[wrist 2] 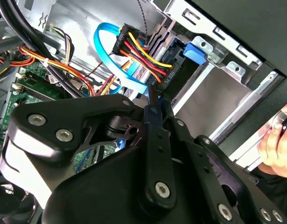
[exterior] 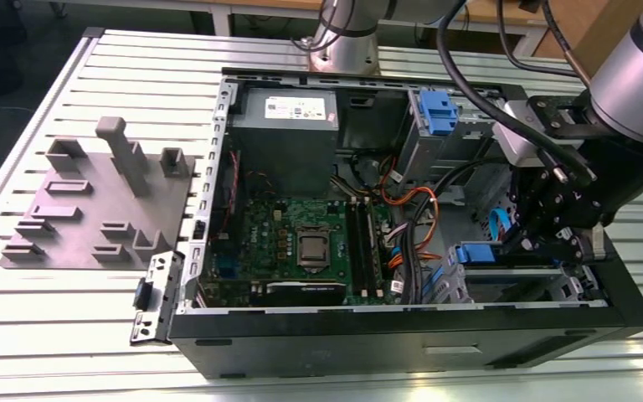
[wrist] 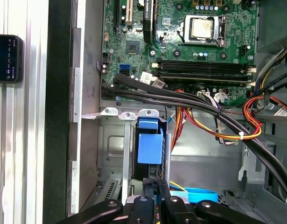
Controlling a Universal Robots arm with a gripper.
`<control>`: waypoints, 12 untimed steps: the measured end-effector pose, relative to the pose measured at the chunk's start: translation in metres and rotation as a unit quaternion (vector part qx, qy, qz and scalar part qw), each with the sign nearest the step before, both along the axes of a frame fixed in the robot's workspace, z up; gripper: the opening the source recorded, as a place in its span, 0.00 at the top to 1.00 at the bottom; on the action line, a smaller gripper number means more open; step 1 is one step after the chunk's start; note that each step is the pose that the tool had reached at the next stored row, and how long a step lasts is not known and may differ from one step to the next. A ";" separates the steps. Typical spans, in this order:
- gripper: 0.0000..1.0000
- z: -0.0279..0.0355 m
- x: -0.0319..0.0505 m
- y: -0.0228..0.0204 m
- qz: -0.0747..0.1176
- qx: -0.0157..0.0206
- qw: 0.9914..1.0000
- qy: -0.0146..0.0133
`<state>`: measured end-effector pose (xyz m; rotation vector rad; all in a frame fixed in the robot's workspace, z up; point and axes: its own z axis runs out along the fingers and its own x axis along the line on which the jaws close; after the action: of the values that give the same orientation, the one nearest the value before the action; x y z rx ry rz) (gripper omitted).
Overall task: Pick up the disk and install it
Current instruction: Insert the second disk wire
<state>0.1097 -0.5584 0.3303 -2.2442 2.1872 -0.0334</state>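
Tool (wrist: 157, 189): tips pressed together, nothing pinched that I can see.
Disk (wrist: 149, 142): sits in the drive bay (wrist: 113, 144) at a corner of the case (exterior: 411, 335), just ahead of the tips. I judge its long axis in line with them.
The second wrist view adds cables (wrist 2: 136, 46) plugged into its end.

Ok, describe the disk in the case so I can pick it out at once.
In the open computer case, find the metal drive cage at the corner on the exterior view's right, by the gripper. The disk sits there in a bright blue carrier; the other blue piece lies toward the arm's base.
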 end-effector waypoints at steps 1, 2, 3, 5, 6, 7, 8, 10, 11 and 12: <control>0.84 0.0000 0.0000 0.0000 0.000 0.000 1.000 0.000; 0.84 -0.0002 0.0000 0.0000 0.000 0.000 1.000 0.000; 0.83 -0.0004 0.0001 -0.0001 0.000 0.000 1.000 0.000; 0.77 -0.0002 0.0001 -0.0002 0.000 0.000 1.000 0.000; 0.77 0.0001 0.0001 -0.0002 0.000 0.000 1.000 0.000; 0.77 0.0006 0.0001 -0.0002 0.000 0.000 1.000 0.000; 0.77 0.0011 0.0001 -0.0002 0.000 0.000 1.000 0.000; 0.77 0.0018 0.0001 -0.0002 0.000 0.000 1.000 0.000; 0.77 0.0031 0.0001 -0.0001 0.000 0.000 1.000 0.000; 0.77 0.0044 0.0001 -0.0001 0.000 0.000 1.000 0.000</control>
<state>0.1098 -0.5586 0.3347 -2.2441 2.1873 -0.0335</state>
